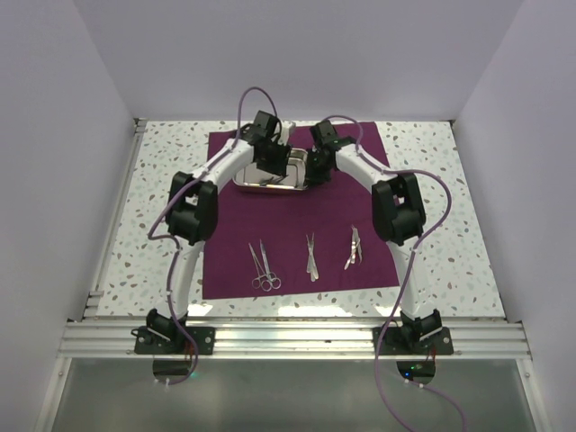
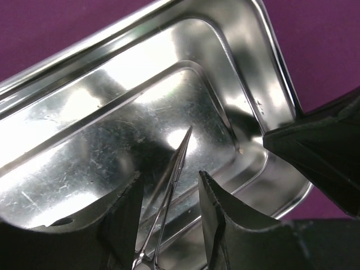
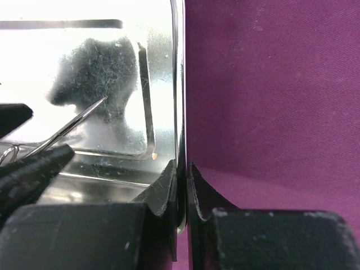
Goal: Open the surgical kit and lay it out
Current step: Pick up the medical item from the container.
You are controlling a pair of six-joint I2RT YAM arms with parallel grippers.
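Observation:
The dark purple cloth point(image 1: 297, 225) lies spread flat. The steel tray point(image 1: 286, 184) sits on its far part. My left gripper point(image 2: 169, 185) is open inside the tray point(image 2: 112, 95), with its fingers on either side of a slim silver instrument point(image 2: 179, 154) that lies on the tray floor. My right gripper point(image 3: 181, 174) is shut on the tray's right rim point(image 3: 179, 101). In the top view the left gripper point(image 1: 273, 166) and the right gripper point(image 1: 317, 171) are apart, the left over the tray and the right at its right rim. Two scissors point(image 1: 263, 266), another instrument point(image 1: 311, 256) and tweezers point(image 1: 353, 247) lie in a row on the near cloth.
The speckled table point(image 1: 432, 180) surrounds the cloth, with white walls on three sides. An aluminium rail point(image 1: 288, 337) runs along the near edge by the arm bases. The right gripper's body point(image 2: 320, 152) shows at the right of the left wrist view.

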